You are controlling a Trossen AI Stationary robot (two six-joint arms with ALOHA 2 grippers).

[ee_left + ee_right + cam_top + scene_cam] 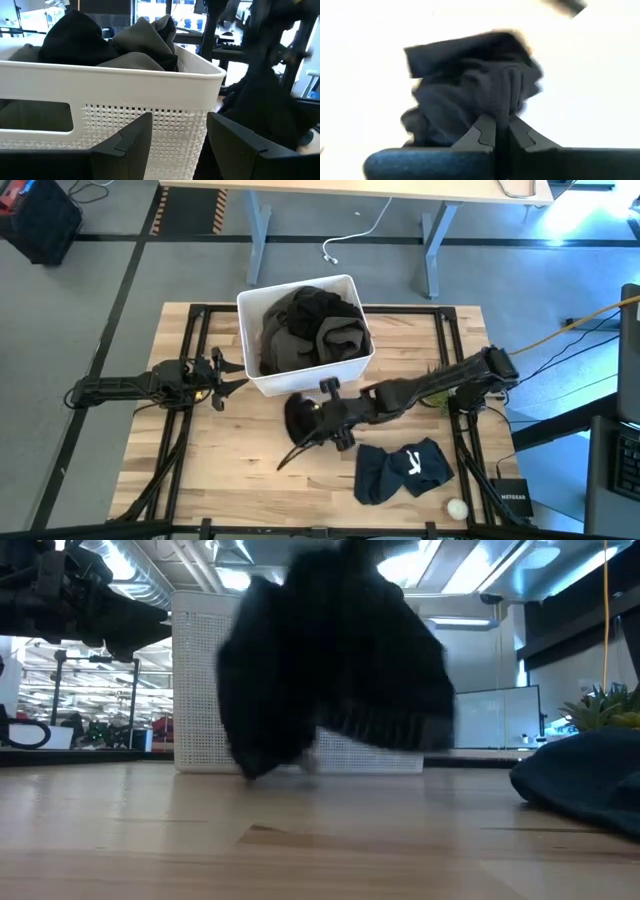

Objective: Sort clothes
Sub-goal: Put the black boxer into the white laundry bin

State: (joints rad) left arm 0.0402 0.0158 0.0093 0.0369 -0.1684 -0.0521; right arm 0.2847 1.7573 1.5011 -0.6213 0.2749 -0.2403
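My right gripper (322, 418) is shut on a black garment (303, 423) just in front of the white bin (262, 385). The garment also shows in the low view (330, 670) and in the right wrist view (470, 95). A dark olive-brown garment (338, 340) and another black one (300, 308) lie piled in the bin. A navy garment with a white mark (405, 470) lies flat on the table at the near right. My left gripper (232, 376) is open and empty beside the bin's left wall, its fingers (131, 145) pointing at it. Pink and beige garments are out of view. My right gripper pinches a bunched fold of the black garment (502, 107) between its two fingers. The garment hangs below the gripper in a loose bundle. Its lower end (262, 762) reaches down near the table top; whether it touches, I cannot tell.
A small green plant (600, 705) stands at the table's right, partly under my right arm. A small white ball (457, 507) lies near the front right corner. Bare wooden table top (230, 470) lies at the near left.
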